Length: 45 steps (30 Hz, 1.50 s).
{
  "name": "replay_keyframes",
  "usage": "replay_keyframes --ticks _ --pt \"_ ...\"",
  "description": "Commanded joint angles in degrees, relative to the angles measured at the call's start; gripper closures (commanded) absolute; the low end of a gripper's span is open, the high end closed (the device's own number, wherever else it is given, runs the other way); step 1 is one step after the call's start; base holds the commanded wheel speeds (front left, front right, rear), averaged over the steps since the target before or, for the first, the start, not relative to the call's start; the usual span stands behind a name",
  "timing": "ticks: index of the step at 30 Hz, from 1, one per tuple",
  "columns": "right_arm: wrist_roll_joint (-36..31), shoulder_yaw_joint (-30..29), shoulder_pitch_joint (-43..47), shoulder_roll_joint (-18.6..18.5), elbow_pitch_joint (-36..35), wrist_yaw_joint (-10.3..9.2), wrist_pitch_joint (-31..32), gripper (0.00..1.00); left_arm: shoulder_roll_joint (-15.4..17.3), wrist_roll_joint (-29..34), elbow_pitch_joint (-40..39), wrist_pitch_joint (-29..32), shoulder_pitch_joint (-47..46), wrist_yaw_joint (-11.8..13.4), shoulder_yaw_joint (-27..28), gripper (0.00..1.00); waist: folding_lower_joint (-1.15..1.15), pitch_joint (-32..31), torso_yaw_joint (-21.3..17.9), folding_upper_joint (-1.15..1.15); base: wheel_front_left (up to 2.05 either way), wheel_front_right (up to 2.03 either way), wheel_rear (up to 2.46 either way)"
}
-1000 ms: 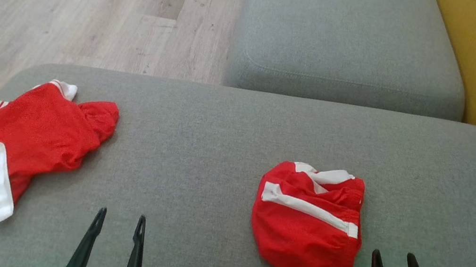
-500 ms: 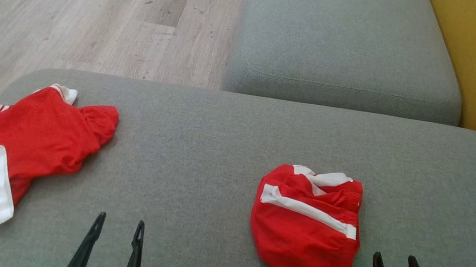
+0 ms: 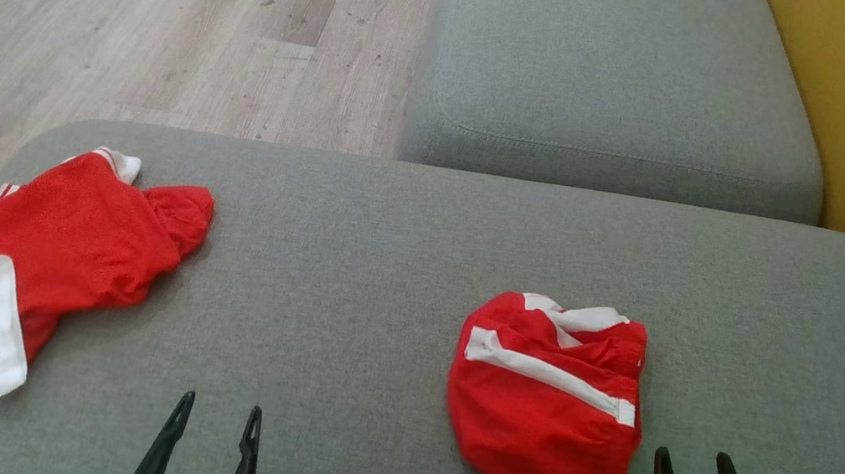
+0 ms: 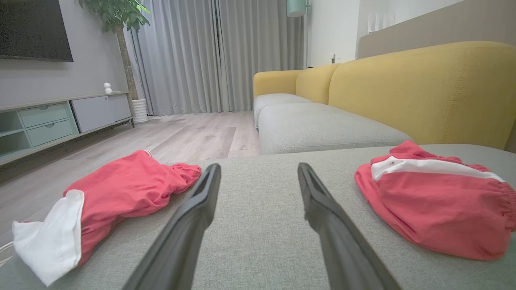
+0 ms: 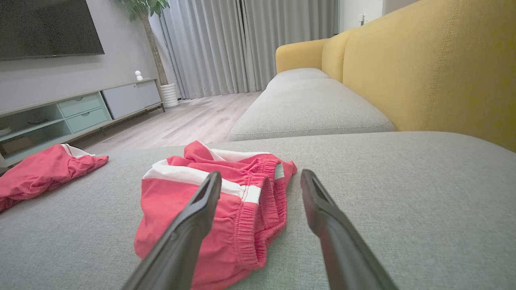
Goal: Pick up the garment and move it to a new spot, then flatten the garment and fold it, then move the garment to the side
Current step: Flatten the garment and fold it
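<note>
The left gripper [image 3: 220, 404] has slipped back towards the bottom edge of the head view since a second ago, its tips lower than they were. The right gripper [image 3: 691, 456] has barely budged, and both garments lie where they lay.

Head view now: both sets of jaws stand apart, holding nothing, over the grey cushion [image 3: 384, 265]. The red shorts [image 3: 545, 401], white-striped and bunched up, lie just ahead of the right jaws and to their left, near but not touching. The red shirt [image 3: 61, 243], with one white sleeve flopped out, sits well off to the left of the left jaws.

Over to the left wrist: the left gripper [image 4: 259, 167] has its fingers spread wide with bare cushion between them. The shirt [image 4: 125, 193] is just beyond the left finger, and the shorts [image 4: 435, 209] are off to the right.

Right wrist: the right gripper [image 5: 261, 174] is spread too. The shorts [image 5: 169, 197] lie ahead and under its left finger, their elastic waistband falling between the two tips. The shirt [image 5: 44, 169] is far out to the left.
</note>
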Motion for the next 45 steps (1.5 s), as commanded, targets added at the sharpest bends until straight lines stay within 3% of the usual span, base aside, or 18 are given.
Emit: replay_keyframes --ticks 1,5,13,25,34,37,40,41,42,45 --pt "-0.4 1.4 -2.5 -0.4 -1.9 0.37 -0.2 0.0 -0.8 -0.3 -1.6 -0.5 -3.2 -0.2 1.4 0.0 0.0 0.0 -0.1 0.0 0.0 0.0 0.0" --pt "-0.7 1.4 -2.9 -0.4 -2.3 0.37 -0.2 0.0 -0.9 -0.5 -1.4 -0.5 -3.4 -0.4 1.0 0.0 0.0 0.7 -1.0 0.0 0.0 0.0 0.0" --pt "-1.9 1.5 -4.0 -0.4 -3.0 0.37 -0.2 0.0 -1.0 -1.5 2.1 -0.5 -8.6 -3.6 -3.6 0.0 0.0 3.4 -6.4 0.0 0.0 0.0 0.0" --pt "-2.9 3.0 -7.4 -0.4 -5.0 0.37 -0.2 0.0 -1.0 0.9 15.8 -0.5 -26.6 -9.4 -21.9 0.0 0.0 10.5 -18.0 0.0 0.0 0.0 0.0" --pt "-2.1 4.6 -11.3 -0.4 -6.4 0.37 -0.2 0.0 -1.0 -5.2 29.0 2.5 -40.2 -6.4 -33.3 0.0 0.0 17.2 -24.5 0.0 0.0 0.0 0.0" --pt "-1.5 5.4 -12.6 -0.4 -6.5 0.37 -0.2 0.0 -1.0 -7.4 34.3 7.0 -43.5 -4.6 -36.1 0.0 0.0 18.7 -26.4 0.0 0.0 0.0 0.0" --pt "-0.7 5.6 -13.4 -0.4 -6.7 0.37 -0.2 0.0 -1.0 -8.9 38.7 7.9 -46.2 -2.2 -37.3 0.0 0.0 19.7 -28.0 0.0 0.0 0.0 0.0" --pt "-0.5 5.7 -13.5 -0.4 -6.7 0.37 -0.2 0.0 -1.0 -9.6 39.8 7.4 -46.7 -2.1 -37.6 0.62 0.0 19.8 -28.4 0.0 0.0 0.0 0.0" --pt "-0.3 5.6 -13.6 -0.4 -6.7 0.37 -0.2 0.0 -1.0 -10.5 40.5 6.4 -47.1 -2.3 -37.7 1.0 0.0 19.8 -28.7 0.0 0.0 0.0 0.0" --pt "0.0 5.4 -13.2 -0.4 -6.3 0.37 -0.2 0.0 -1.0 -12.7 41.7 3.2 -48.5 -3.1 -38.4 1.0 0.0 18.9 -29.2 0.0 0.0 0.0 0.0"
